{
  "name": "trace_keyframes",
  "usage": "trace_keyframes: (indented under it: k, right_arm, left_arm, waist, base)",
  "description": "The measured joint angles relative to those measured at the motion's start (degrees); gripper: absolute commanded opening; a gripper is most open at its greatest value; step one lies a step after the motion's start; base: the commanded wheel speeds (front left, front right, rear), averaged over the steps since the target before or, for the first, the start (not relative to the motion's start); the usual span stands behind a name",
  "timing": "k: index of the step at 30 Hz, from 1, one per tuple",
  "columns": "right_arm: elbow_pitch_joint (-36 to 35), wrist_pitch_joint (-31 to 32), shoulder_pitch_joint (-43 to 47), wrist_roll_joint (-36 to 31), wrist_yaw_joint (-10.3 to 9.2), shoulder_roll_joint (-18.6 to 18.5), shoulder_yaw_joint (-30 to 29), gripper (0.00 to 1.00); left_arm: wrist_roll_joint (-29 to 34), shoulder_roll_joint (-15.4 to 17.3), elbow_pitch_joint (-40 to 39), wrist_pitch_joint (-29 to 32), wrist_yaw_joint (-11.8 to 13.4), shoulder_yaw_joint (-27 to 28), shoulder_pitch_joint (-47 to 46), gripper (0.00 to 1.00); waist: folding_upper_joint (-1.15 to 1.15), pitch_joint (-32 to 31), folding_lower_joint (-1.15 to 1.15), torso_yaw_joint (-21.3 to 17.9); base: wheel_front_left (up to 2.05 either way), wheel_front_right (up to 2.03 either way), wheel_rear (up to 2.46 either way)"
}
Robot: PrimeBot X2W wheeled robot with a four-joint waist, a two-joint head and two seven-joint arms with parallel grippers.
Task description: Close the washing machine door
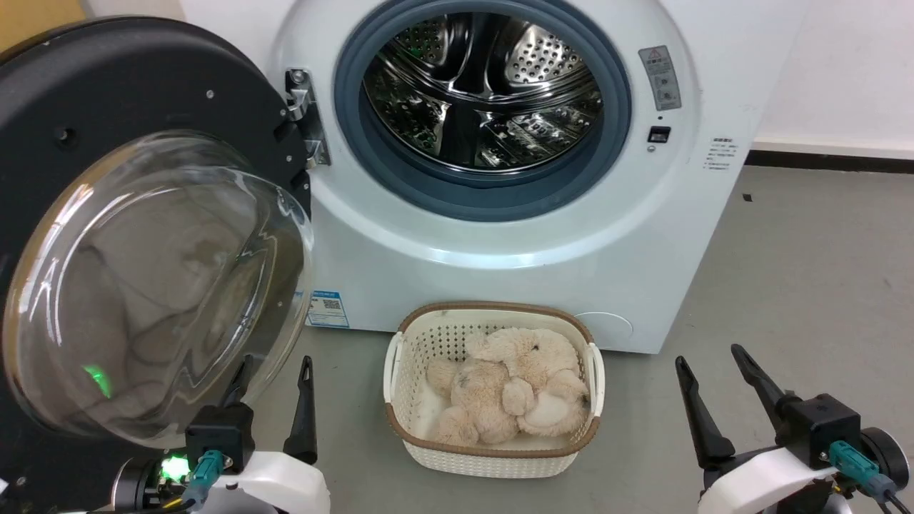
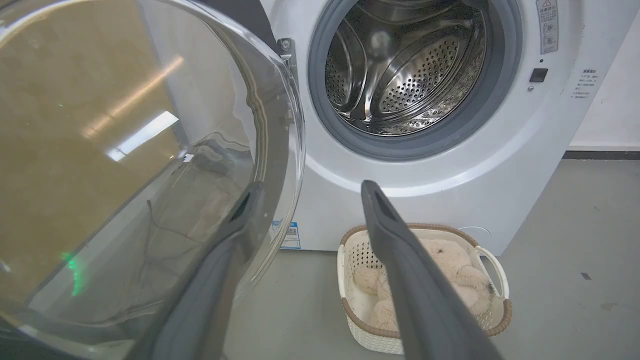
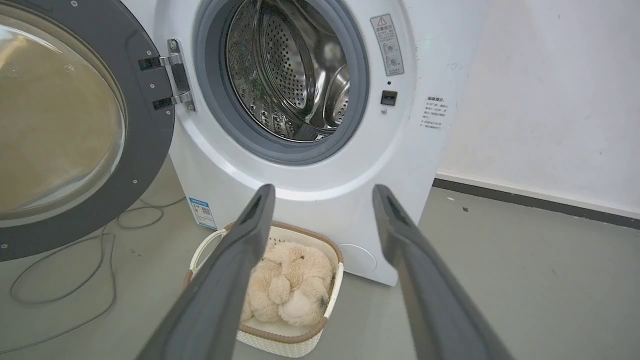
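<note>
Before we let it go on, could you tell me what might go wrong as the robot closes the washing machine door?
1. The glass bowl of the washing machine door bulges in between the left gripper's open jaws; a sideways push may scrape or snag the glass.
2. The basket stands close before the washing machine; a low-sweeping arm might knock it.
</note>
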Motion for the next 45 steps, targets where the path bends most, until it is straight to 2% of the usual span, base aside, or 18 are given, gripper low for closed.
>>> trace_keyframes:
  k: [24,45]
  right_arm:
    - [0.4,-2.8,0.6,2.7,0.0,-0.7,1.1,1.0]
    - [2.6,-5.3,-1.2,5.7,0.0,-2.6,5.2,1.0]
  left_arm:
    - [-0.5,0.0,0.2,-2.8,0.7,-0.1,0.0,1.0]
    - [-2.1,0.0,-1.8,-5.2,3.1,1.4,1.5,1.0]
  waist:
    - [0.0,-0.2,0.0,7.8]
    - [0.0,0.9,0.0,13.6]
  base:
    - [0.0,0.0,0.0]
    - [0.0,0.0,0.0]
